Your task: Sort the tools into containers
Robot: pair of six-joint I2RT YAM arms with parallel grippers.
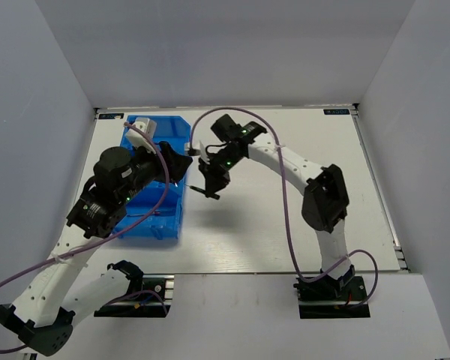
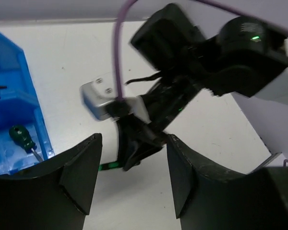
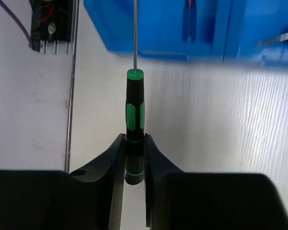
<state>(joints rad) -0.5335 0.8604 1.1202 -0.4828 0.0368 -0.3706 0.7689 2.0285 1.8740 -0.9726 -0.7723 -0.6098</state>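
My right gripper [image 3: 134,143] is shut on the handle end of the thin black-green screwdriver [image 3: 135,112]. It holds the tool above the white table with the shaft pointing at the blue bin tray [image 3: 158,28]. In the top view the right gripper [image 1: 210,186] hangs just right of the tray [image 1: 171,219]. My left gripper [image 2: 134,177] is open and empty, beside the tray's right edge [image 1: 177,166], facing the right gripper. A stubby green-handled screwdriver [image 2: 21,136] lies in one compartment of the tray [image 2: 14,72]. A blue-handled screwdriver [image 3: 188,21] lies in another. The hex keys are not visible.
The right arm's white camera block [image 2: 97,98] and purple cable [image 2: 120,52] hang close in front of my left fingers. An arm base plate [image 3: 53,19] sits at the table's near edge. The table's metal edge rail [image 1: 379,195] runs along the right side.
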